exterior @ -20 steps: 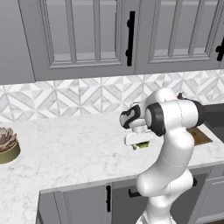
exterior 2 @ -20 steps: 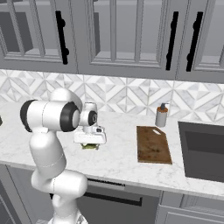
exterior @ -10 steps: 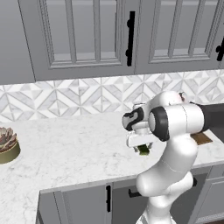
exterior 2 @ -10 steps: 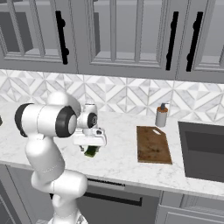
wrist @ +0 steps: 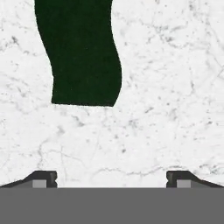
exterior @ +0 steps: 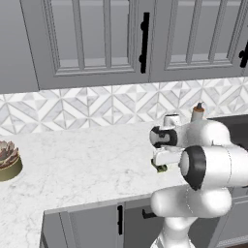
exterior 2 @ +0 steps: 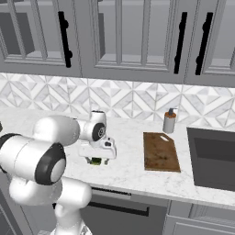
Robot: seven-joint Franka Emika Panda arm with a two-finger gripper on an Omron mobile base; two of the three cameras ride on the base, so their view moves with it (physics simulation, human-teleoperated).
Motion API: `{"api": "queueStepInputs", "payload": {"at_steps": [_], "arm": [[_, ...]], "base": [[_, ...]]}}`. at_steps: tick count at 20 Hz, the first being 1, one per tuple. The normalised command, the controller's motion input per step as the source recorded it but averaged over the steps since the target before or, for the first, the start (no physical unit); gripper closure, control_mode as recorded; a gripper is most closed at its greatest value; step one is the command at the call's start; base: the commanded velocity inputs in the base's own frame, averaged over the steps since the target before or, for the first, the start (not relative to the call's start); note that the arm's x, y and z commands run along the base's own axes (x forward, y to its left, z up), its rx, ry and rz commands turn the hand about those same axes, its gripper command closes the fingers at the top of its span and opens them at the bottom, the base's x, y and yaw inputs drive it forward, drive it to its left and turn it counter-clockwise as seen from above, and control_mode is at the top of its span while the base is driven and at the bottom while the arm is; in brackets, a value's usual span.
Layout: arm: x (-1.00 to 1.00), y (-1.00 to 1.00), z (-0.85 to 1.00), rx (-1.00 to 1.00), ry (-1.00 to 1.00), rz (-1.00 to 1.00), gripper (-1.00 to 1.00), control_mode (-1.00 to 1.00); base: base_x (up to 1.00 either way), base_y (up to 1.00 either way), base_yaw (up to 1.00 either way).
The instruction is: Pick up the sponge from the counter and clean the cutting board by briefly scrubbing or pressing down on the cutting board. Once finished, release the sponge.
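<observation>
The sponge [wrist: 81, 52] shows its dark green top on the white marble counter [wrist: 166, 87]. It lies ahead of my fingertips, not between them. My gripper [wrist: 111, 177] is open, with its jaws wide apart over bare counter. In the base views the gripper [exterior: 162, 162] [exterior 2: 96, 155] hangs low near the counter's front edge, and the sponge [exterior: 161, 168] [exterior 2: 95, 161] peeks out just under it. The dark brown cutting board [exterior 2: 160, 151] lies flat on the counter [exterior 2: 128, 170] to the right of the hand, well apart from it.
A small grey dispenser bottle [exterior 2: 169, 121] stands behind the board by the tiled wall. A dark sink [exterior 2: 213, 156] is set in at the far right. A potted succulent [exterior: 7, 160] sits at the counter's far left. Grey cabinets hang above.
The hand has sunk lower toward the counter's front edge and its jaws have spread wider. The board and the bottle have not moved.
</observation>
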Motion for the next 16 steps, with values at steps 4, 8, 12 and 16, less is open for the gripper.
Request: {"api": "queueStepInputs", "payload": {"at_steps": [4, 8, 12, 16], "arm": [[-0.98, -0.01, 1.00, 0.00, -0.50, 0.00, -1.00, -1.00], [-0.87, 0.00, 1.00, 0.00, -0.45, 0.00, -1.00, -1.00], [-0.94, 0.00, 1.00, 0.00, -0.50, 0.00, -1.00, -1.00], [-0.78, 0.04, 1.00, 0.00, -0.47, 0.00, -1.00, -1.00]], "base": [[0.00, 0.00, 0.00], [0.00, 0.00, 0.00], [0.00, 0.00, 0.00], [0.00, 0.00, 0.00]]}}
